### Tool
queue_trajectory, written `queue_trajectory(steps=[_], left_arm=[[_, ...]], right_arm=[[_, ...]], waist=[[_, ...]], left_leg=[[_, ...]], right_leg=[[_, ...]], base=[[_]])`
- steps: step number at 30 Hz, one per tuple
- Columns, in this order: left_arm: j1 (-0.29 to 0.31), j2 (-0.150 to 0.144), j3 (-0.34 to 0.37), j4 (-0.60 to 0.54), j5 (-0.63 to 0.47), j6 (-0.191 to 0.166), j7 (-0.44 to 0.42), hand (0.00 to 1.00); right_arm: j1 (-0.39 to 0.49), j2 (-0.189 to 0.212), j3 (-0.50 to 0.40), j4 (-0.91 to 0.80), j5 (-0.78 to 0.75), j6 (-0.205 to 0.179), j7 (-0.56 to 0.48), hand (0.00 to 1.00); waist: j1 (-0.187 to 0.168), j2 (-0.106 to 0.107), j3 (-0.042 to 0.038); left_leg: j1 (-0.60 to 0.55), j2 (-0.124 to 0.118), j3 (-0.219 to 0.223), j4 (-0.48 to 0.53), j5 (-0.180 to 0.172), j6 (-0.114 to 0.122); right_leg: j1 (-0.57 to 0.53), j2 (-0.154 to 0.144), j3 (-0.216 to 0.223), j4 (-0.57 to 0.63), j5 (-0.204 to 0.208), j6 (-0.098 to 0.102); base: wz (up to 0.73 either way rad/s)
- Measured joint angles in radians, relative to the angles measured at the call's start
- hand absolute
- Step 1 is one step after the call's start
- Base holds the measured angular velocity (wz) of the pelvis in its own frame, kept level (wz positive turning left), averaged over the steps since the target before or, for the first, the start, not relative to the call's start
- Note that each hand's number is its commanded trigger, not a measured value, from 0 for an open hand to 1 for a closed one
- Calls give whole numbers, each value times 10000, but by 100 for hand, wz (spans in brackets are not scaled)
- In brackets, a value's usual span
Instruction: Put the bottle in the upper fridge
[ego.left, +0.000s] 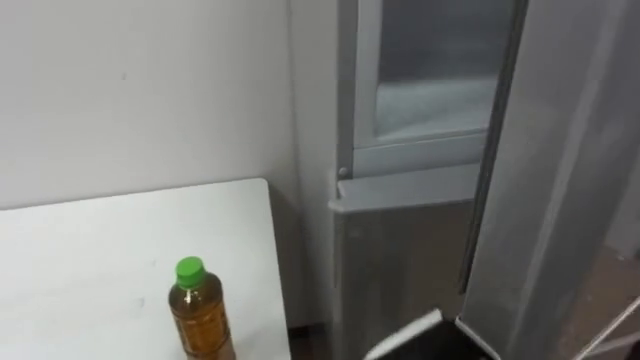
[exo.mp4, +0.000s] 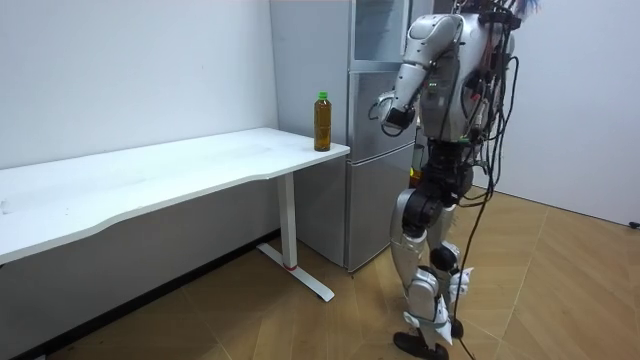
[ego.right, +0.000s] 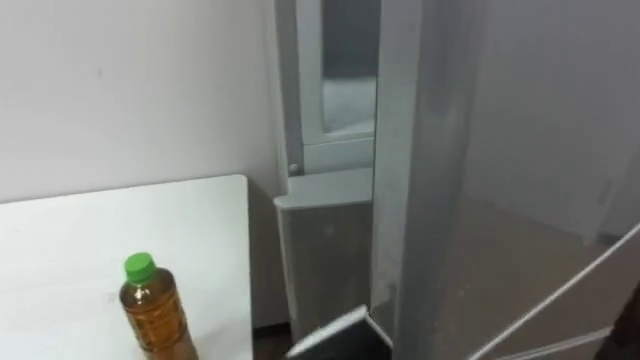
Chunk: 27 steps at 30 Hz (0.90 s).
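Amber bottle (ego.left: 203, 318) stands upright (green cap up) at the table (ego.left: 80, 250) corner, leftward of the left hand (exo.mp4: 388, 110), the nearer of 2; open or closed, I cannot tell.

A plain white wall (exo.mp4: 130, 70) stands behind a long white table (exo.mp4: 150, 175) on white legs. The floor (exo.mp4: 560, 290) is light wood planking.

Bright, even room light; soft shadow under table (exo.mp4: 150, 175); dull sheen on fridge (ego.left: 400, 250).
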Motion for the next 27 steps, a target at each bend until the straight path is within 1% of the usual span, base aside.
queue_trajectory(steps=[1, 3, 6, 13, 20, 27], left_arm=[[-37, 1, -36, 0, -1, 0, -116, 0], [-294, 0, -131, 0, -8, -1, -609, 0], [-504, 0, -200, 1, -6, -1, -985, 0], [-541, 16, -454, 8, -3, 24, -1496, 0], [-541, 24, -455, 191, 0, 51, -1603, 0], [-541, 23, -455, 271, 0, 51, -1658, 0]], right_arm=[[0, 4, -1, -1, 15, -6, 12, 0], [-29, 1, 34, 1, 133, -29, 70, 0], [-28, -4, 141, 0, 181, -70, 117, 0], [-30, -4, 179, -1, 180, -70, 232, 0], [-47, 3, 206, -4, 180, -71, 229, 0], [-48, 12, 233, -6, 184, -73, 218, 0]], waist=[[-51, 1, 2], [-200, 8, -2], [-232, 3, -1], [-226, -22, -5], [-199, -55, -10], [-206, -75, -15]], left_leg=[[3, 3, 5, 0, -2, -5], [5, 10, 7, 1, -14, -30], [13, 16, 16, 12, -14, -38], [46, 16, 84, 70, -14, -36], [27, 38, 255, 90, -14, -34], [31, 39, 272, 91, -14, -33]], right_leg=[[-1, 4, 2, -6, -6, 1], [12, 16, -2, -94, -8, 1], [-5, 24, -21, -103, -9, 0], [-5, 10, -19, -46, -8, -1], [-142, 9, -9, 70, -7, -3], [-146, 7, -8, 70, -6, -4]], base=[[-8], [-5], [-1], [-1], [-7], [-1]])
